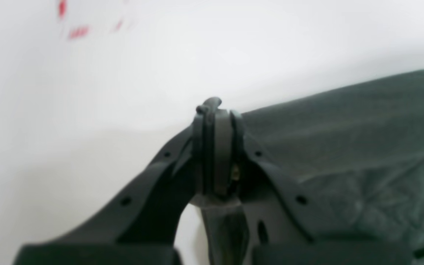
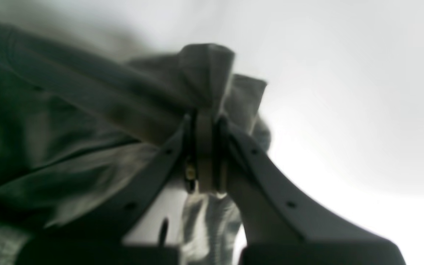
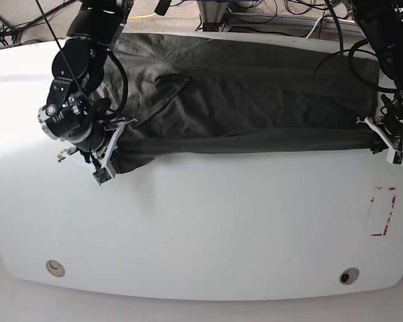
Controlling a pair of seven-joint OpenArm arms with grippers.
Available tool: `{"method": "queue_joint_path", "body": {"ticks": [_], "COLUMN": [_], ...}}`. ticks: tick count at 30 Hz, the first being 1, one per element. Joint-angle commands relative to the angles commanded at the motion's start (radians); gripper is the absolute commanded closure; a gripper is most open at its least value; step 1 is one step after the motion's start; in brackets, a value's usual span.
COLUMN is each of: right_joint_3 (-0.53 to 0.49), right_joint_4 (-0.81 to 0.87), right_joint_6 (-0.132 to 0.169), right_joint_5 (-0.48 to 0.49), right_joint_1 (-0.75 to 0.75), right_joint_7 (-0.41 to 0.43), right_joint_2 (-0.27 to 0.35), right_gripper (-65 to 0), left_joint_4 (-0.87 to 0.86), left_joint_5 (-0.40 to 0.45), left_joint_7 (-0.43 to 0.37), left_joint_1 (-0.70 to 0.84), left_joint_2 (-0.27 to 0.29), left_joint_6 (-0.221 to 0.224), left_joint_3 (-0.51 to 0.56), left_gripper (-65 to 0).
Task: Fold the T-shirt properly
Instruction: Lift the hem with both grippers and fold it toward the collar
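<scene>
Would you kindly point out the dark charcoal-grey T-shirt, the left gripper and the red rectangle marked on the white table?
dark charcoal-grey T-shirt (image 3: pixel 255 94): base view, wrinkled middle of the fabric.
left gripper (image 3: pixel 378 143): base view, fingertips at the shirt's edge.
red rectangle (image 3: pixel 382 212): base view, its outline on the table.

T-shirt (image 3: pixel 242 87) far edge cropped | wrist views blurred
</scene>
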Motion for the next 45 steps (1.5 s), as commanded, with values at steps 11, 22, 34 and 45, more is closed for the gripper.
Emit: {"method": "queue_joint_path", "body": {"ticks": [11,22,34,45], "right_joint_3": [0.153,0.169,0.244,0.285], "right_joint_4": [0.003,0.003,0.005,0.012], "right_joint_6": [0.000,0.000,0.000,0.000], "right_joint_5": [0.262,0.361,0.457,0.459], "right_joint_1": [-0.241,-0.345,-0.411,-0.324], "right_joint_7": [-0.014,-0.012,-0.008,-0.009], "right_joint_2": [-0.040,-0.094,-0.086,-0.091], "right_gripper": [0.0,-3.2,-34.1,-40.1], "left_joint_4": [0.172,0.210,0.212,0.311], "left_joint_5": [0.002,0.006,0.008,-0.002], "left_joint_7": [0.037,0.161,0.164,0.272], "left_joint_1": [0.196,0.224,0.276,0.276], "left_joint_2": [0.003,0.008,0.002,0.005], "left_joint_6": [0.000,0.000,0.000,0.000], "left_joint_3": [-0.020,-0.029,-0.069,-0.078], "left_gripper": [0.0,0.0,-0.1,-37.9]}}
